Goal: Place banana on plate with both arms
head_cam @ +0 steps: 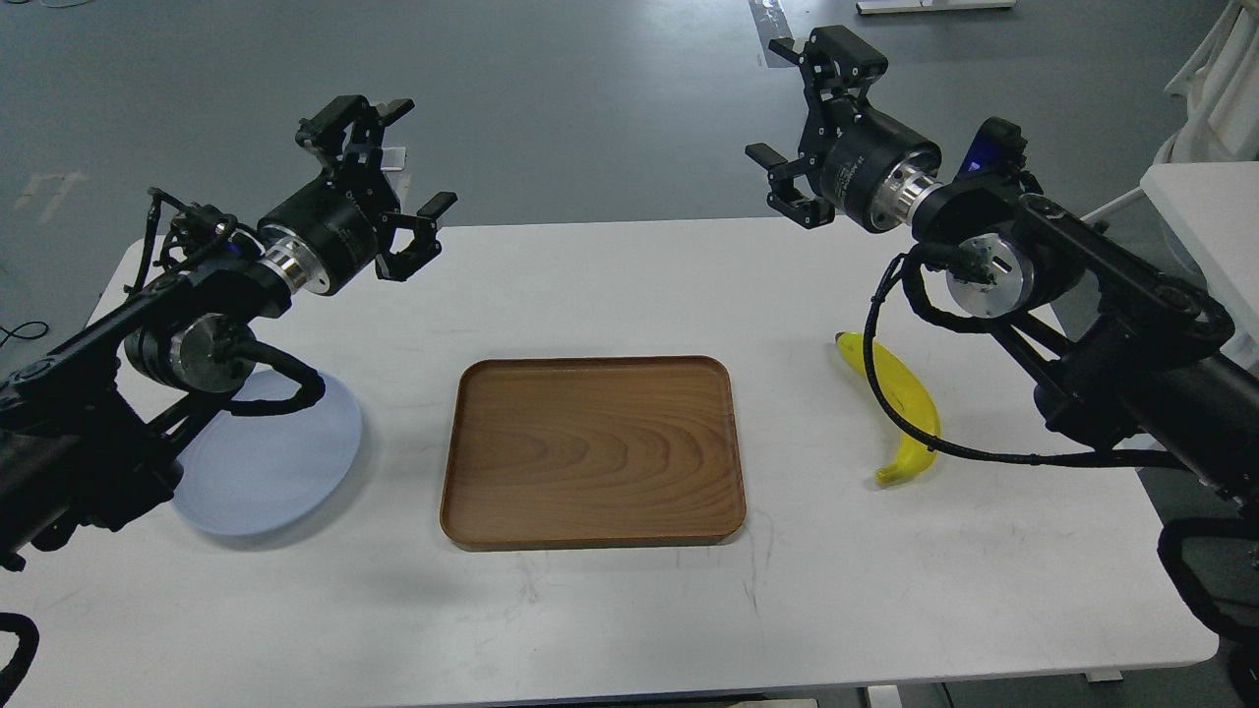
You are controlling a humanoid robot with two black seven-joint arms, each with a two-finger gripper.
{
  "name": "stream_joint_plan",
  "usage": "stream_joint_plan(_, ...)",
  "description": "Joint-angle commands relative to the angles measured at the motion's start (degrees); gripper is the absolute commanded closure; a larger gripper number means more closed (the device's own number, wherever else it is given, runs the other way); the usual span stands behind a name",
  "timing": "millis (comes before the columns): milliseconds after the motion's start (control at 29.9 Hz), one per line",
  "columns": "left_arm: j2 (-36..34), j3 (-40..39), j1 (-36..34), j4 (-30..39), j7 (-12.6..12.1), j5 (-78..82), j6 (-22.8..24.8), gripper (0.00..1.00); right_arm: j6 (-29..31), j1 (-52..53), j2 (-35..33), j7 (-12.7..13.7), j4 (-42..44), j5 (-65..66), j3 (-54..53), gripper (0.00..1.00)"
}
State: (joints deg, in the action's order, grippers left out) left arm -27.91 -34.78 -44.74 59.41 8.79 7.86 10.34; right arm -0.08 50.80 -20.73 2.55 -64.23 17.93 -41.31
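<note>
Left gripper (393, 187): upper left of frame, raised above the table (629, 610), fingers spread apart, holding nothing.
Plate (280, 462): lower left, flat on the table, partly hidden by the left arm, nothing on it.
Tray (592, 450): centre, bare wood.
Right gripper (802, 123): upper right, raised, fingers spread, holding nothing.
Banana (910, 418): right of centre, lying on the table, well apart from the plate, a cable crossing it.
Progress: nothing done yet; pickup, handover and placing all remain.

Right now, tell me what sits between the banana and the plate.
In the head view, the wooden tray lies between the banana and the plate.
</note>
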Motion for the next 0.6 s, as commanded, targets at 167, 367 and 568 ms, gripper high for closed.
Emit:
stream_joint_plan(167,0.4,0.0,0.0,0.0,0.0,-0.1,0.1,0.02,0.0,-0.1,0.3,0.0,0.2,0.0,0.0,0.0)
stream_joint_plan(367,0.4,-0.1,0.2,0.0,0.1,-0.3,-0.2,0.02,0.0,-0.1,0.3,0.0,0.2,0.0,0.2,0.0)
stream_joint_plan(568,0.3,-0.1,0.2,0.0,0.1,-0.4,-0.2,0.02,0.0,-0.2,0.6,-0.1,0.2,0.0,1.0,0.0)
